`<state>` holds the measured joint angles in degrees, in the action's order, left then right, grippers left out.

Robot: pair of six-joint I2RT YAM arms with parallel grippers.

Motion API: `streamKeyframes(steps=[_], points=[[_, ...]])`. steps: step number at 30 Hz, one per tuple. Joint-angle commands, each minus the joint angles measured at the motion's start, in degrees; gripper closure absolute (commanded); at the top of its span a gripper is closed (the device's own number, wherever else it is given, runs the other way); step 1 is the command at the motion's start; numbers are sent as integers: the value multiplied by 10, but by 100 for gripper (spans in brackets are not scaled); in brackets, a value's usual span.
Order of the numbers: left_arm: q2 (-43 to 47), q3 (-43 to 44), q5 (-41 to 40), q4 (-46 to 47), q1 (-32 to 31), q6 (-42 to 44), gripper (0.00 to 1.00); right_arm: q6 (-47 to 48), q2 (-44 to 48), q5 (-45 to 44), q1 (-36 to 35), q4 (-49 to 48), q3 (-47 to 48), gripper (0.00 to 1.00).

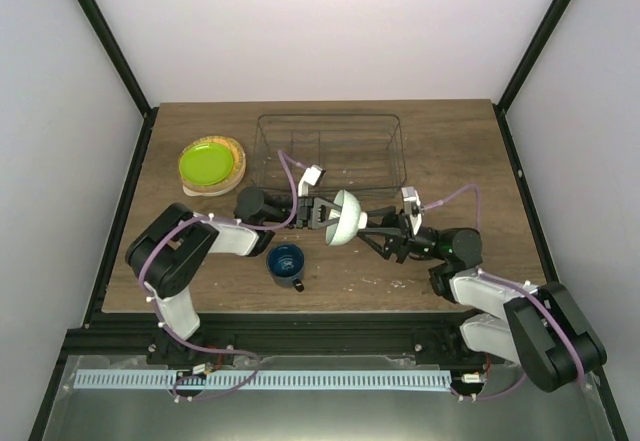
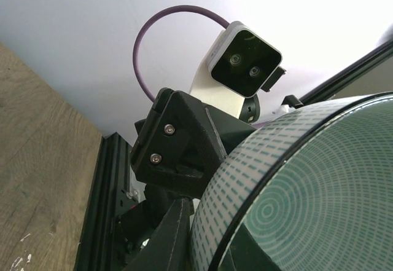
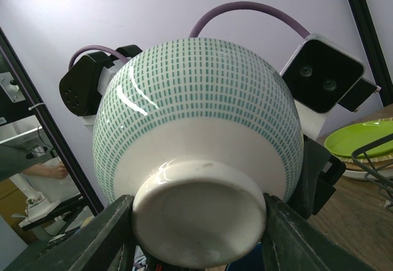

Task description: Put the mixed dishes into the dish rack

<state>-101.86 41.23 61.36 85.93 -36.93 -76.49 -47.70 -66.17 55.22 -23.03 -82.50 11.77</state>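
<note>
Fingers (image 3: 288,237) of the right gripper (image 3: 199,219) clamp the foot of the pale mint bowl (image 3: 196,93), which is tipped on its side at mid-frame in the overhead view. The left gripper (image 1: 322,211) is pinched shut on its rim. Just above stands the dish rack (image 1: 328,116). The dark blue mug (image 1: 287,263) sits lower left, and the lime-green plate (image 1: 208,163) upper left.
</note>
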Motion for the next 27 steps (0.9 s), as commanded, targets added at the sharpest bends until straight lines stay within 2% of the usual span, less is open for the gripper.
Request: streamKeyframes(steps=[1,16,23,27], points=[[-9,1,-10,59,-23,-10,93,15,-14,-18,-19,45,35,81],[18,-38,1,59,25,-7,63,81,38,-51,-19,165,50,84],[52,-80,13,56,89,-7,59,124,89,-92,-18,256,57,85],[78,-96,26,30,130,1,58,167,117,-142,-18,376,96,85]])
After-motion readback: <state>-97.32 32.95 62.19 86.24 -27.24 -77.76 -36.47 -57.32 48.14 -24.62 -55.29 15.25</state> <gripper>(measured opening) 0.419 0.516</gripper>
